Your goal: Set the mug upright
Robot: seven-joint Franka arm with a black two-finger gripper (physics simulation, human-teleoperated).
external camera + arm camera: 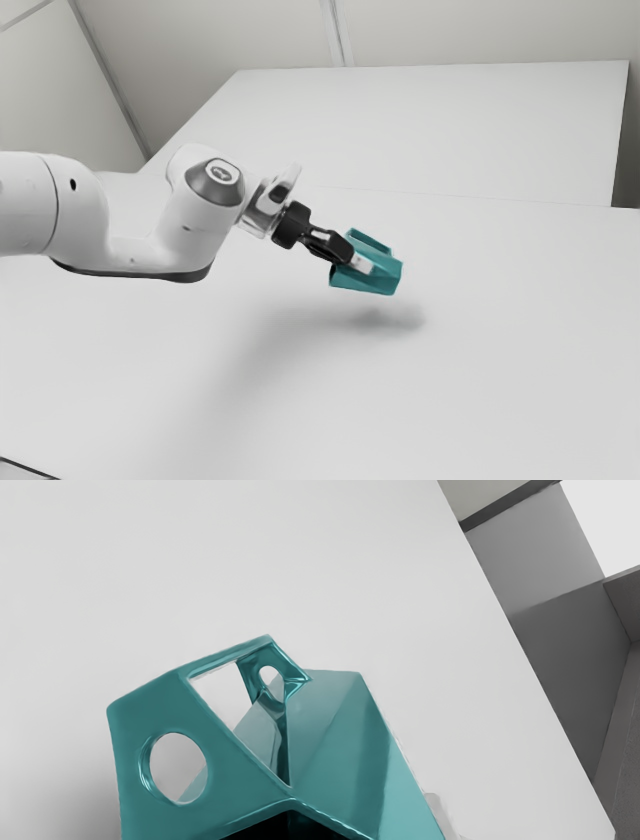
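Observation:
In the exterior view the gripper (360, 264) reaches down toward the exterior view's right, shut on the teal mug (378, 282). The mug is tipped over and held above the table, its shadow lying apart below it. Its handle (370, 241) is on the upper side. One pale fingertip lies against the mug's outer wall; the far finger is hidden behind the mug. In the wrist view the angular mug (340, 730) has its dark opening toward my hand, and a pale fingertip (438, 812) shows beside its wall. The handle (225, 765) has round holes.
The white table (480, 380) stretches under and around the mug. Another pale flat surface (430, 120) lies beyond it, with walls behind. A dark-edged item (25, 470) is at the near left corner of the exterior view. The table's edge runs past the mug in the wrist view.

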